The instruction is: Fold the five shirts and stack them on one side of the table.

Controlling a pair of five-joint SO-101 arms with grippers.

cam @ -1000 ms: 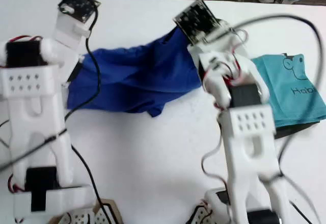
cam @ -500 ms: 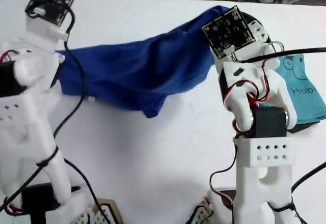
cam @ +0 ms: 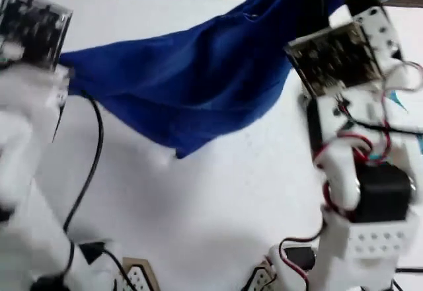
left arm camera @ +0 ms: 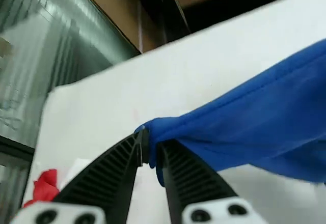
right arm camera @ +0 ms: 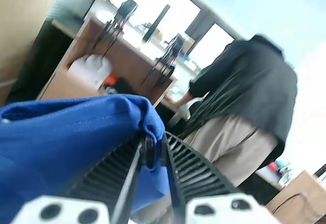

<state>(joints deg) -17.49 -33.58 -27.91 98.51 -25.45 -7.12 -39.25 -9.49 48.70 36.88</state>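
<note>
A dark blue shirt (cam: 198, 79) hangs stretched in the air above the white table (cam: 198, 211) between both arms. My left gripper (left arm camera: 148, 150) is shut on one corner of the blue shirt (left arm camera: 254, 127), at the left of the high view. My right gripper (right arm camera: 153, 147) is shut on the opposite corner of the blue shirt (right arm camera: 66, 147), lifted high at the upper right of the high view. A folded teal shirt (cam: 403, 99) lies on the table's right side, mostly hidden behind the right arm (cam: 357, 139).
A black cable (cam: 89, 172) trails along the left arm (cam: 26, 139) over the table. Arm bases and connectors (cam: 139, 278) sit at the near edge. Bare table surface lies beneath the hanging shirt.
Both arms have risen and spread apart, lifting the blue shirt off the table and pulling it taut. The right gripper climbed toward the far right edge.
</note>
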